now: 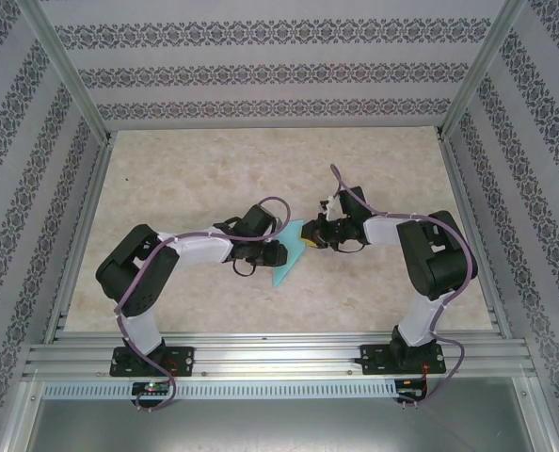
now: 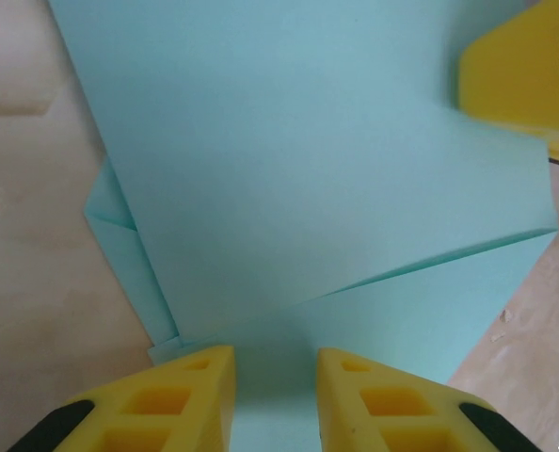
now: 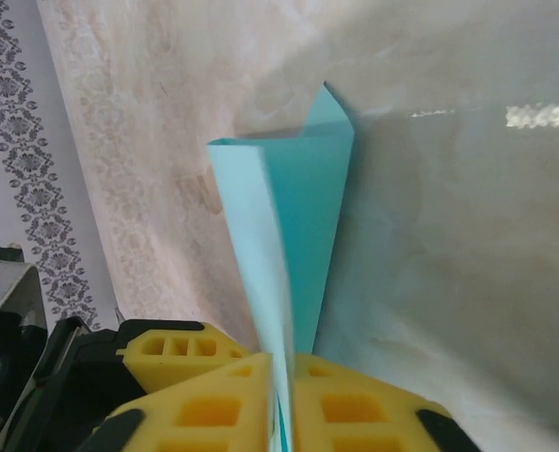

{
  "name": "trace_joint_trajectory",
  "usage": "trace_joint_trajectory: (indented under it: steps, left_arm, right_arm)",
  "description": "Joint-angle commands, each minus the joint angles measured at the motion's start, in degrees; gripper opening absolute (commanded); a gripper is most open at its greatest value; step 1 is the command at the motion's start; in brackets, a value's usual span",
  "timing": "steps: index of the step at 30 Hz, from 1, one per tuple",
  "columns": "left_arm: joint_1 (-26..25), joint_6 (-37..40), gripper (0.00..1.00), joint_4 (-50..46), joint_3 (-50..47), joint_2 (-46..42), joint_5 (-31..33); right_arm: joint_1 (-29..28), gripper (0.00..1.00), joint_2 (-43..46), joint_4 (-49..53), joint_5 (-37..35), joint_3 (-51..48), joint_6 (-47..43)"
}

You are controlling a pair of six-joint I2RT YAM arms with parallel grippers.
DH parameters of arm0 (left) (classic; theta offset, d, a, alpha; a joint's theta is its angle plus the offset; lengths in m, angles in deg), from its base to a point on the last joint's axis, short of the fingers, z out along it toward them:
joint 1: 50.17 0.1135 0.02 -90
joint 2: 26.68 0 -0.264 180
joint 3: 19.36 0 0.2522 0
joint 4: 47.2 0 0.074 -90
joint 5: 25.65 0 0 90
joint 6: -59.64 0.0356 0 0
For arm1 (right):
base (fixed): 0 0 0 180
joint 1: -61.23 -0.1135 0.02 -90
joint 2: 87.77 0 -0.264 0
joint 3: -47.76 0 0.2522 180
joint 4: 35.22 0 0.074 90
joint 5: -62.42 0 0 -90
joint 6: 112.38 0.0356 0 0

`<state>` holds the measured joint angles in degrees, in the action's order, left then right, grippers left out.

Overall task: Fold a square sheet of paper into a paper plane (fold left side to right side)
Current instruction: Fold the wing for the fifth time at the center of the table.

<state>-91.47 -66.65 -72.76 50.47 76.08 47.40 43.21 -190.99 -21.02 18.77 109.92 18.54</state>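
Note:
The turquoise sheet of paper point(image 1: 286, 266) lies mid-table, folded into layered flaps with a pointed end. In the left wrist view the sheet of paper point(image 2: 308, 169) shows overlapping creased layers. My left gripper point(image 1: 277, 252) sits on its left side. The left gripper point(image 2: 275, 377) is open, its yellow fingers apart over the flat paper. My right gripper point(image 1: 310, 237) meets the paper's upper right edge. Seen from the right wrist, the right gripper point(image 3: 281, 381) is closed on a raised fold of the paper point(image 3: 317, 217), which stands up off the table.
The marble-patterned tabletop point(image 1: 214, 179) is ringed by an aluminium frame point(image 1: 261, 353) and patterned walls. Both arms bend inward, grippers nearly touching. A right finger point(image 2: 524, 75) shows in the left wrist view; a left finger point(image 3: 171, 348) shows beside the right jaws.

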Motion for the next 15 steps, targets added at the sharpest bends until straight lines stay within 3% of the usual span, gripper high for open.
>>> trace_joint_trajectory:
  steps: [1, 8, 12, 15]
  left_arm:
    - [0.49, 0.36, 0.29, 1.51, -0.57, 0.68, 1.29]
    - [0.76, 0.02, 0.27, 3.22, -1.23, 2.07, 0.3]
    - [0.96, -0.13, 0.26, 3.31, -1.04, 2.83, 0.06]
    - [1.04, -0.3, 0.25, 3.39, -1.05, 3.03, 0.16]
  right_arm:
    - [-0.43, 0.21, 2.18, 1.2, -0.82, 1.61, -1.8]
    - [1.68, 0.44, 6.85, 6.6, -3.81, 0.44, -5.42]
    - [3.06, 0.45, 9.64, 8.83, -4.85, -1.73, -6.54]
    - [3.28, 0.36, 10.38, 11.7, -6.03, -2.8, -7.89]
